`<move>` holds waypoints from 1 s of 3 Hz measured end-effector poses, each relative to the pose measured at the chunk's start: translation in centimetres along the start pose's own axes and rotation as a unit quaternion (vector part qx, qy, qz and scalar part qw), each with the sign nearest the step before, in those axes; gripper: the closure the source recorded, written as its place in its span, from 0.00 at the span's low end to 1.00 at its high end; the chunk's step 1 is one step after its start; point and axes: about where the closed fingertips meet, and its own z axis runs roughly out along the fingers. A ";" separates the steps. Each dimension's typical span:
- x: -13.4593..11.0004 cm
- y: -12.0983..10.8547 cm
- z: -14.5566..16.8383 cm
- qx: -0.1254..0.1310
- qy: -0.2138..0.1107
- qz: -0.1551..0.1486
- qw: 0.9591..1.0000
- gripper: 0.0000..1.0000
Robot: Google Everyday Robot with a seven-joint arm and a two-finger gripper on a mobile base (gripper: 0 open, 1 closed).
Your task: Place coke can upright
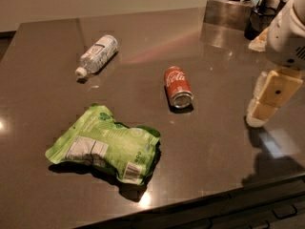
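The coke can (177, 86), red with white script and a silver end facing me, lies on its side near the middle of the dark table (219, 147). My gripper (261, 109) hangs at the right edge of the view, well to the right of the can and apart from it, its cream fingers pointing down well above the table top. Nothing is visibly between the fingers.
A clear plastic water bottle (97, 54) with a white cap lies on its side at the back left. A green snack bag (107, 144) lies flat at the front left. A metal container (228, 6) and dark items stand at the back right corner.
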 end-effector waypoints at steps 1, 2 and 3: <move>-1.8 0.0 1.2 0.004 -0.006 0.030 1.000 0.00; -4.6 0.1 2.6 0.016 -0.008 0.060 0.998 0.00; -7.4 -0.3 4.0 0.019 0.002 0.079 0.997 0.00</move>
